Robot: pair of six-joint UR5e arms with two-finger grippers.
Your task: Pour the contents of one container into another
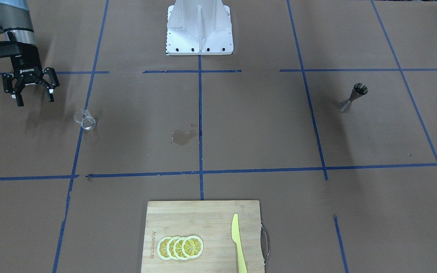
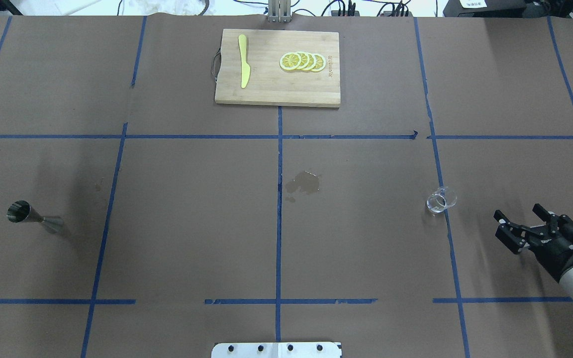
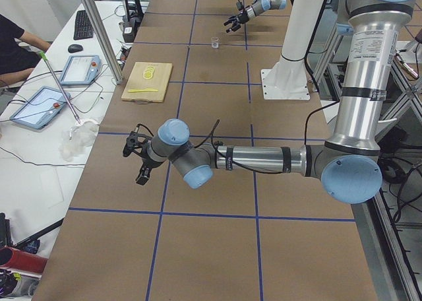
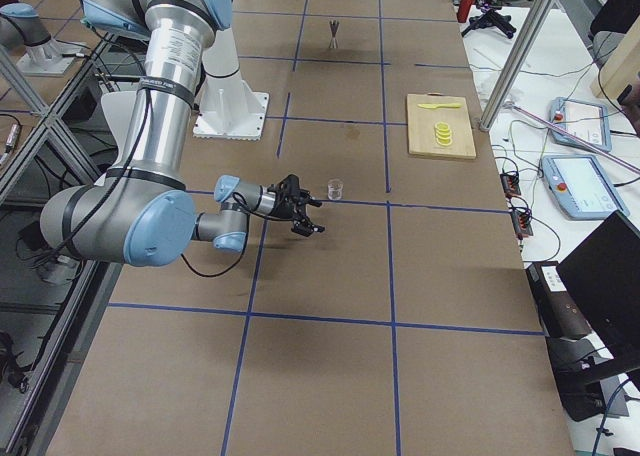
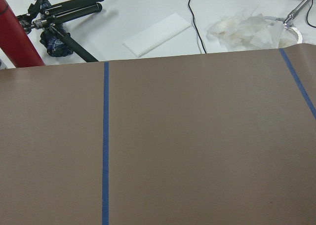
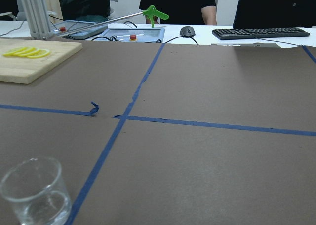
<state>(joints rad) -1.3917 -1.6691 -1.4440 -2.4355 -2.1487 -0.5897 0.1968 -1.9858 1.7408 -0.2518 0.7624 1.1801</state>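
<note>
We judge glass cup [image 1: 85, 120] light, brittle, slick: grip mid-wall. Fingers of right gripper [image 1: 35, 99] spread, empty; left gripper [image 3: 134, 162]: likewise.

the table [image 2: 192, 223] is covered in brown paper, marked off into large rectangles by blue tape lines [image 2: 279, 238]. a bamboo cutting board [image 2: 266, 84] with a metal handle lies flat at the top centre of the overhead view, straddling the middle tape line. near the middle of the frame, just right of that line, is a dark wet patch [image 2: 305, 183] on the paper. a small clear glass cup [image 2: 441, 199] stands upright at centre right, right at a tape line. a steel jigger [image 2: 35, 217] stands on one cone at the far left, well apart from the cup. the robot's white base plate [image 1: 199, 36] sits at the bottom centre edge.
</note>
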